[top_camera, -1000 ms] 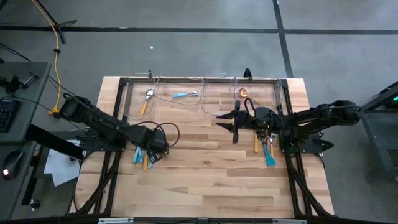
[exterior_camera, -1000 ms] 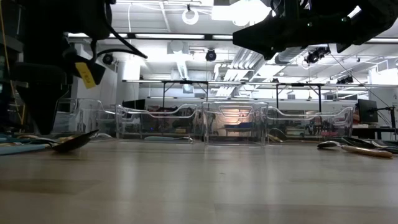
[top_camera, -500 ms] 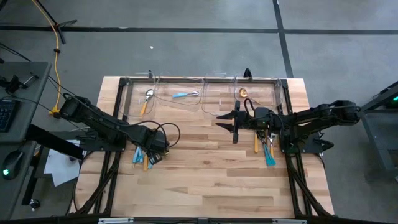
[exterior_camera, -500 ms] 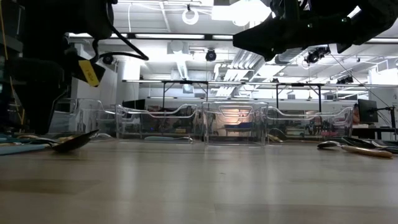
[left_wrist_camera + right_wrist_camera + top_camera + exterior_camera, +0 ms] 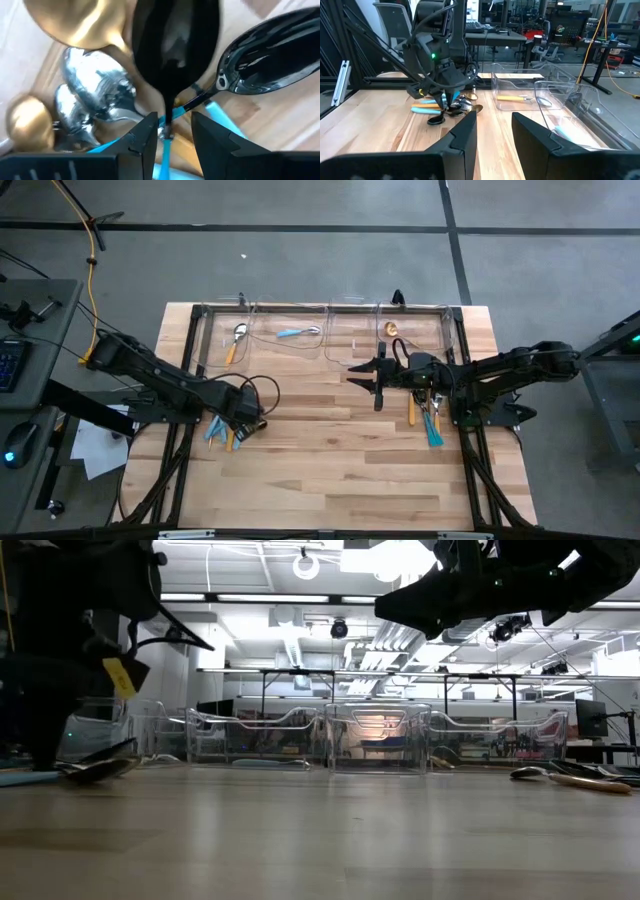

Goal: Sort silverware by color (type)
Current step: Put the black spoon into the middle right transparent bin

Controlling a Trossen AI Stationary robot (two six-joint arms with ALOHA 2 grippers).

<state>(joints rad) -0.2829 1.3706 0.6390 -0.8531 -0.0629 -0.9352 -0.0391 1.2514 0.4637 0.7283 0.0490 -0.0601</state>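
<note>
The left gripper (image 5: 169, 131) has its two dark fingers (image 5: 145, 137) part open around the thin neck of a black spoon with a light-blue handle (image 5: 172, 55), the bowl of which stands out in front of the fingertips. The right gripper (image 5: 492, 131) holds nothing, its fingers standing apart with a clear gap between them.

In the high view the left gripper (image 5: 243, 423) is down over a small heap of silverware (image 5: 220, 430) at the left edge of the light wooden table (image 5: 330, 470). The left wrist view shows that heap close up: a second black spoon with a blue handle (image 5: 265, 60) lies just beside the one between the fingers, a gold spoon bowl (image 5: 82, 22) and a second gold piece (image 5: 27, 125) sit near it, and two silver spoon heads (image 5: 95, 92) lie touching one another.

The right gripper (image 5: 365, 375) hangs above the table's middle, near the row of clear plastic bins (image 5: 330, 330) along the far edge. Under the right arm lies another cluster of silverware with orange and light-blue handles (image 5: 428, 420).

In the bins, a silver spoon with an orange handle (image 5: 235, 340) lies in the leftmost compartment, a silver piece with a light-blue handle (image 5: 298, 333) in the next one, and a small gold piece (image 5: 391, 329) in a compartment further right.
</note>
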